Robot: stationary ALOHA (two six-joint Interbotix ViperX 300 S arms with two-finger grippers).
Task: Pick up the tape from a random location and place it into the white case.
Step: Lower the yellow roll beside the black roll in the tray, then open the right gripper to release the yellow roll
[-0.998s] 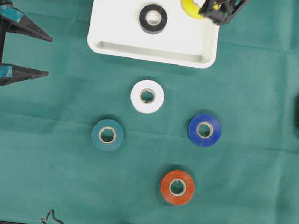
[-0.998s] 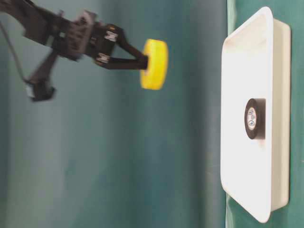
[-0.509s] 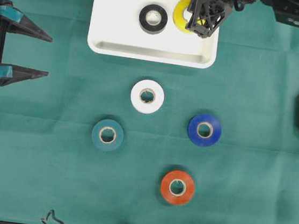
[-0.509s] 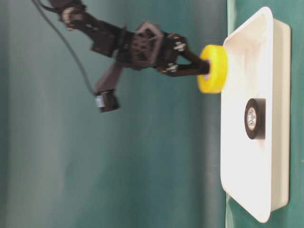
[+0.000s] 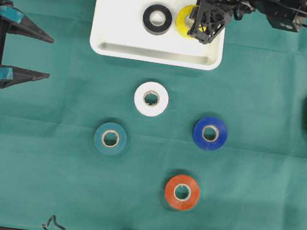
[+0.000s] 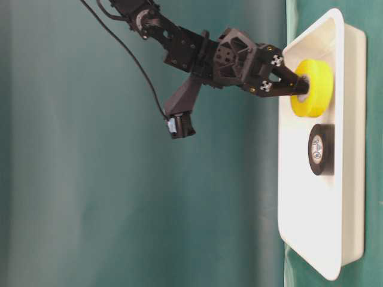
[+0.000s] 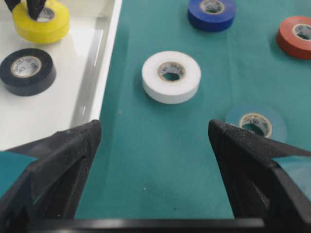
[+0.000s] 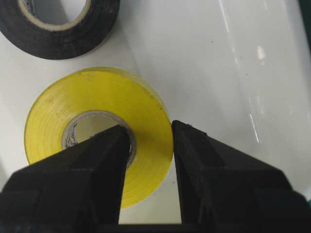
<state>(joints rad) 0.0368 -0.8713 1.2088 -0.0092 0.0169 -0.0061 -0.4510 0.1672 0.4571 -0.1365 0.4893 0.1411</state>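
Observation:
A yellow tape roll [image 5: 183,18] lies flat, low inside the white case [image 5: 118,36], in its right part beside a black tape roll [image 5: 157,19]. My right gripper [image 5: 199,27] is shut on the yellow roll [image 8: 97,102], one finger in its core and the other outside its wall. From table level the yellow roll [image 6: 314,88] sits within the rim of the case [image 6: 311,227]; whether it touches the floor I cannot tell. My left gripper [image 5: 50,58] stands open and empty at the left edge of the cloth, far from the case.
Loose rolls lie on the green cloth in front of the case: a white roll [image 5: 151,98], a teal roll [image 5: 110,138], a blue roll [image 5: 210,133] and a red roll [image 5: 182,192]. The right arm [image 5: 276,9] reaches in over the case's far right corner.
The right gripper has carried the yellow roll from above the case's far right corner down and leftward into the case, close to the black roll. The left gripper has stayed still.

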